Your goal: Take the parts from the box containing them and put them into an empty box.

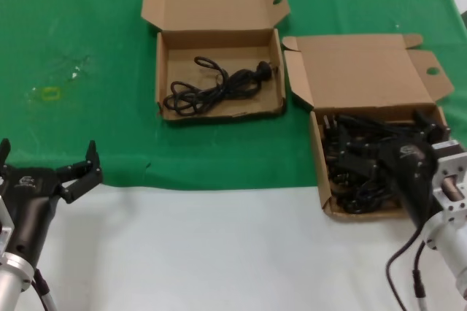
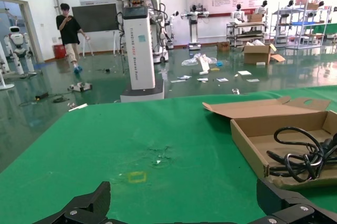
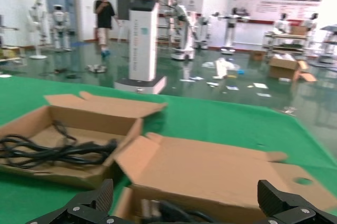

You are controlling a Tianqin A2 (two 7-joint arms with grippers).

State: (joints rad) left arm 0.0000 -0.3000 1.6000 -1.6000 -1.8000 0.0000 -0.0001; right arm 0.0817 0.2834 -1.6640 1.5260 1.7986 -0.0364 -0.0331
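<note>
The squarish box [image 1: 319, 158] with the tall lid [image 1: 365, 70] stands at the right, full of several coiled black cords [image 1: 357, 165]. My right gripper [image 1: 427, 127] is open and empty, low over that box's right side; in the right wrist view [image 3: 184, 203] its fingers [image 3: 92, 203] stand wide apart with cords [image 3: 174, 212] below and the lid [image 3: 210, 171] ahead. The wide box [image 1: 160, 70] with the short notched lid holds one coiled cord [image 1: 215, 86]; both show in the left wrist view [image 2: 247, 140] [image 2: 300, 155]. My left gripper [image 1: 80, 172] is open and empty at the near left.
A green cloth [image 1: 87, 128] covers the far part of the table and a white surface [image 1: 219, 252] the near part. A small yellow mark [image 1: 49, 93] lies on the cloth at the left. The two boxes stand close together, lid flaps nearly touching.
</note>
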